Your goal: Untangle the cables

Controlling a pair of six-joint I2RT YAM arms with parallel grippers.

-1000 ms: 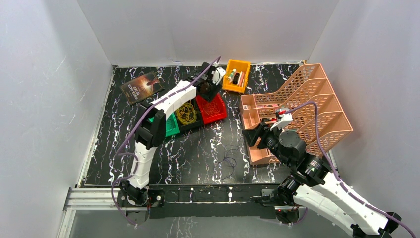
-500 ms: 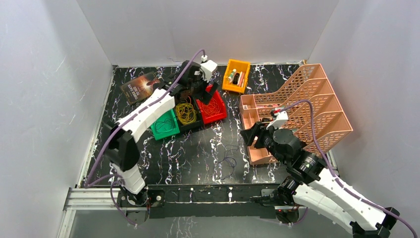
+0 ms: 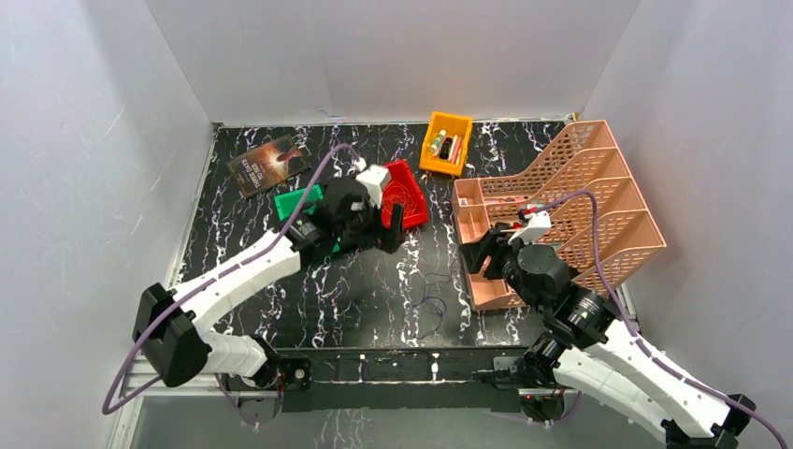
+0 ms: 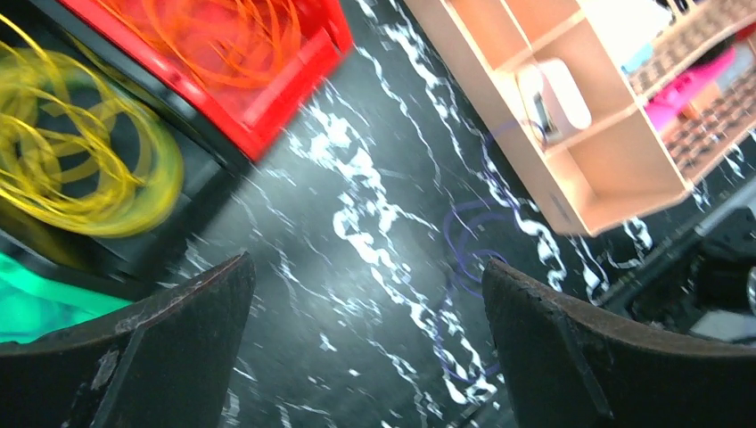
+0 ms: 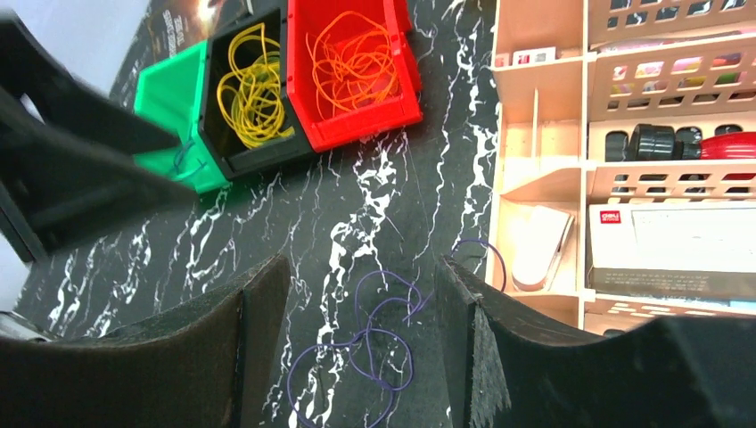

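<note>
Left pincer (image 4: 365, 266) gaping, empty. Right pincer (image 5: 361, 267) apart, empty, above thin purple wire loops (image 5: 367, 343) lying near front edge of black marbled counter (image 5: 357, 201).

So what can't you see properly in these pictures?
- Top view: the left arm hides the yellow wires.
- Top view: the purple wire on the table is too thin to follow its loops.
- Left wrist view: the orange wires are blurred and cut off by the top edge.
- Right wrist view: a dark blurry shape covers part of the green bin.
</note>
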